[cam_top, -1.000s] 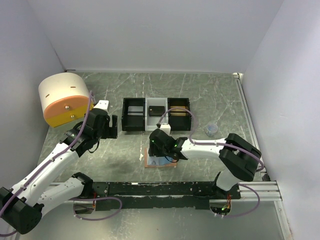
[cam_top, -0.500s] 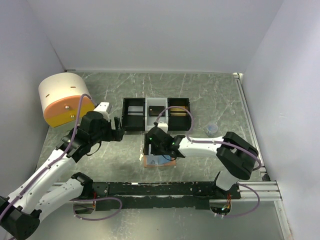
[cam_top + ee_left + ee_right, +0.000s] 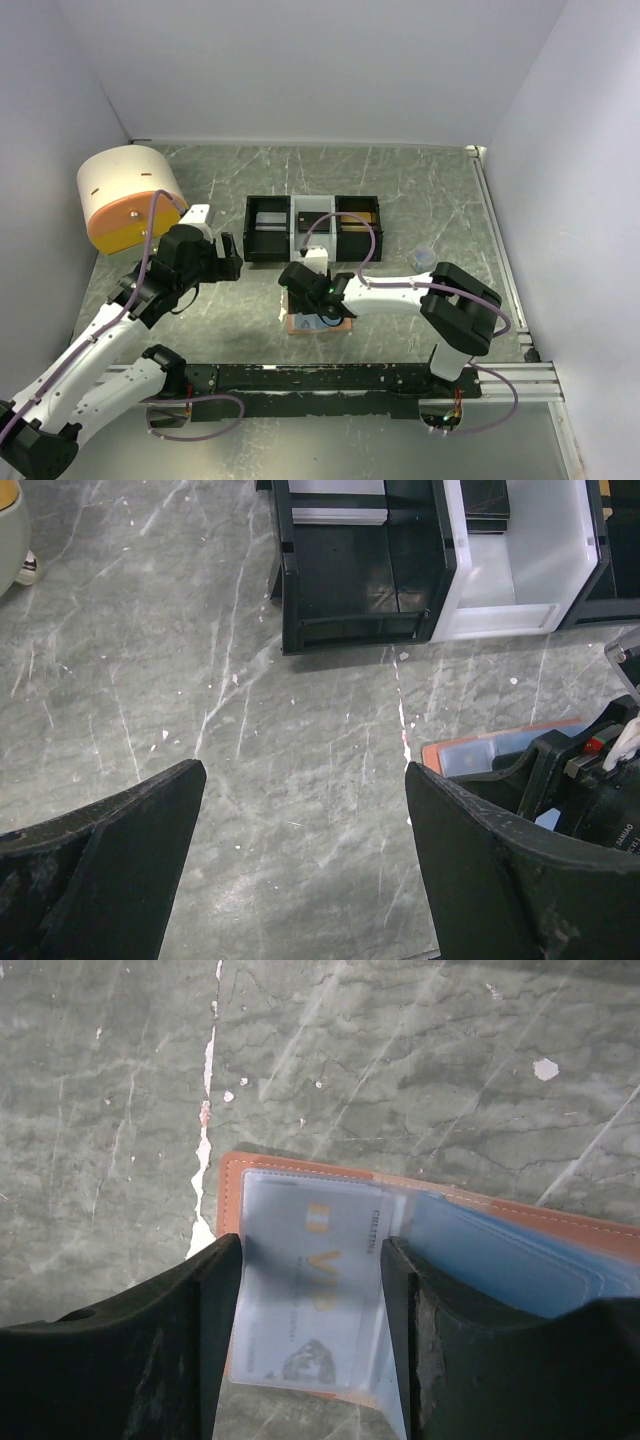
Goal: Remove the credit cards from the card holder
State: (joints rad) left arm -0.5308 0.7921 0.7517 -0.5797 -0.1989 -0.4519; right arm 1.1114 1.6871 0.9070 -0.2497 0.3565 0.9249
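Note:
The salmon-orange card holder lies open on the table in front of the tray, its light blue lining facing up. A pale credit card with gold lettering sits in a clear sleeve on its left half. My right gripper is down over the holder, one finger against each long edge of the sleeved card. In the top view its wrist hides most of the holder. My left gripper hovers open over bare table, left of the holder, holding nothing.
A black-and-white three-compartment tray stands behind the holder, also in the left wrist view. A cream and orange drum sits at the back left. A small clear cup rests at the right.
The right gripper has barely moved over the card holder, its fingers widening slightly around the sleeved card. The left arm has barely moved.

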